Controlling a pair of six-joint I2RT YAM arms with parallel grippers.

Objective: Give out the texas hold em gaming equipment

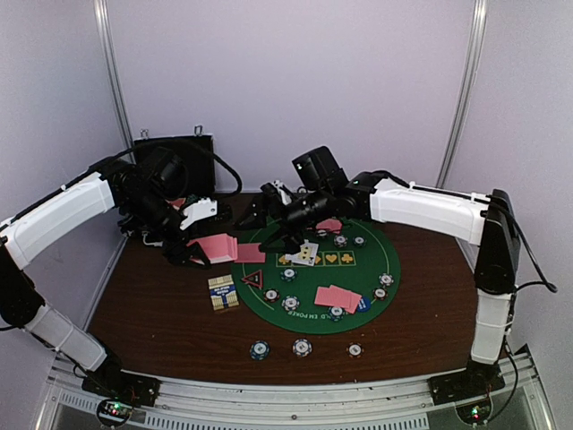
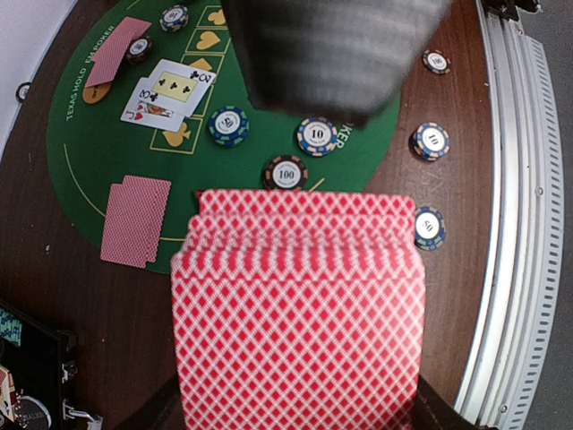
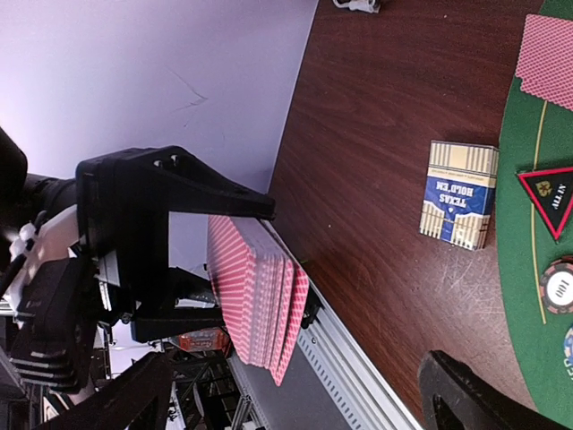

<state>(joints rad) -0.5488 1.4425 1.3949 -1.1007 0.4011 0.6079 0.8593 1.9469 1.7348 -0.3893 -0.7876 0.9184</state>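
My left gripper is shut on a fanned deck of pink-backed cards held above the table left of the green mat. The deck fills the left wrist view and shows edge-on in the right wrist view. My right gripper is open and empty, close to the deck's right side, fingers wide apart. Face-up cards, three pink card pairs and several chips lie on the mat. The red-black triangle marker sits at the mat's left edge.
A blue and cream card box lies left of the mat. Three chips lie on the brown table in front of the mat. A black case stands at the back left. A metal rail runs along the near edge.
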